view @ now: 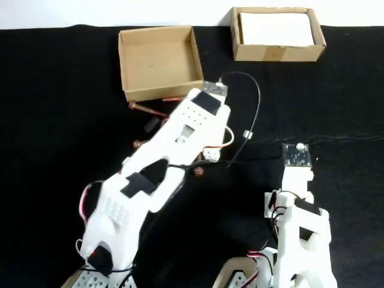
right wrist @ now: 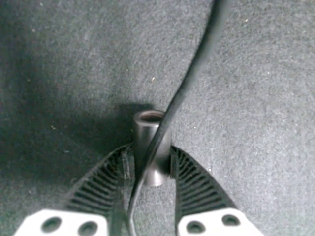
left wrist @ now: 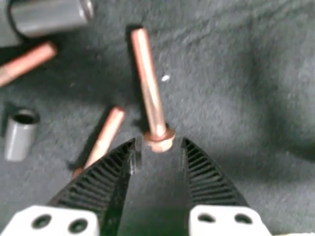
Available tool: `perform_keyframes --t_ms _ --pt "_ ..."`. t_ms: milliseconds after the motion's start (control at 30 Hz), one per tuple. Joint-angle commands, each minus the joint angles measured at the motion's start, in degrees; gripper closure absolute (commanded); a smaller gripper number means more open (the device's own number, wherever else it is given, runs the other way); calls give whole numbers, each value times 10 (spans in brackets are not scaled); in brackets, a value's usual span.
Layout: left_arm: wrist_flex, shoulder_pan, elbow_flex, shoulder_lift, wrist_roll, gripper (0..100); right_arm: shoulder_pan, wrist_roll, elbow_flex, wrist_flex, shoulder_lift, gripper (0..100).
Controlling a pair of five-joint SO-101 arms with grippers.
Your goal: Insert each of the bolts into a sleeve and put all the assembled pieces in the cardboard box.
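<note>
My left gripper (left wrist: 160,145) is open on the black cloth, one fingertip on each side of the head of a copper bolt (left wrist: 150,93) that lies pointing away. Two more copper bolts (left wrist: 101,140) (left wrist: 27,61) lie beside it, with a small grey sleeve (left wrist: 19,132) and a larger grey sleeve (left wrist: 49,14) farther off. My right gripper (right wrist: 150,160) is shut on a dark grey sleeve (right wrist: 147,132) with its open end showing; a black cable (right wrist: 192,73) crosses in front. The left arm (view: 180,132) stretches toward the empty cardboard box (view: 159,60).
A second cardboard box (view: 279,33) with white contents stands at the back right. Loose bolts (view: 144,108) and a sleeve (view: 150,124) lie just in front of the empty box. The right arm (view: 300,210) stands at the near right. A black cable (view: 255,108) loops over the middle.
</note>
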Motion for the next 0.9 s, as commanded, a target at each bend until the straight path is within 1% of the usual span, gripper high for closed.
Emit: perform_keyframes --t_ms 0,200,433,500,533,567,633,700,767,867 --pt "-17 3 -37 17 3 857 6 -4 -6 -8 10 991" --pt "-44 2 -40 74 3 857 6 -4 -6 -15 13 991" --pt "-47 2 -40 101 -1 867 6 -4 -6 -15 14 991" --pt "-52 2 -41 99 -3 915 6 -4 -6 -15 15 991" --pt "-59 1 -41 98 -6 954 6 -4 -6 -15 15 991" --pt "-63 1 -41 98 -22 993 6 -4 -6 -15 15 991" --pt "-62 1 -53 98 -70 985 6 -4 -6 -15 15 991" --pt "-60 3 -69 98 -136 992 6 -4 -6 -15 15 991" --pt "-44 2 -92 98 -227 992 6 -4 -6 -15 15 991" --pt "-13 -2 -142 102 -390 992 6 -4 -6 -15 14 991"
